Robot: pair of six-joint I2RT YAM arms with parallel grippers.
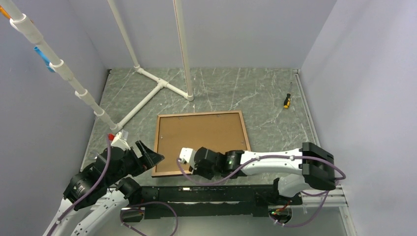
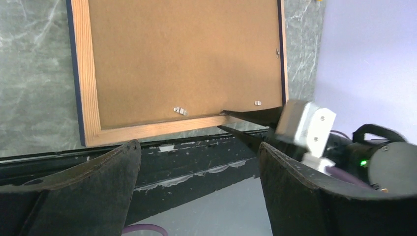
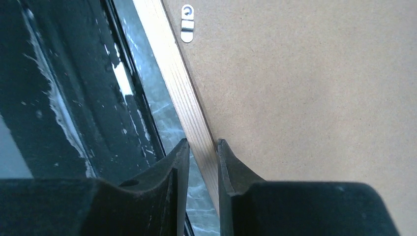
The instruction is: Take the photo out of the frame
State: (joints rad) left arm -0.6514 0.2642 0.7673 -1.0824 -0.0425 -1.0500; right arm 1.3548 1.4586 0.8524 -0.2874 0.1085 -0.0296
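Note:
The frame (image 1: 200, 114) lies face down on the marble table, its wooden back rail and thin navy edge (image 2: 74, 73) showing. A brown backing board (image 1: 199, 137) fills it, its small metal clips (image 3: 187, 29) turned off the rails. The photo is hidden under the board. My right gripper (image 1: 183, 158) is at the frame's near rail (image 3: 172, 78), fingers almost together with the rail between the tips (image 3: 202, 142); one fingertip rests by the board (image 3: 295, 98). My left gripper (image 1: 150, 156) is open and empty, just left of the frame's near-left corner (image 2: 196, 147).
A white pipe structure (image 1: 152, 88) stands at the back left, its feet on the table. A screwdriver (image 1: 286, 101) with a yellow-black handle lies at the back right. A black rail (image 1: 206, 194) runs along the near edge. Walls close in on both sides.

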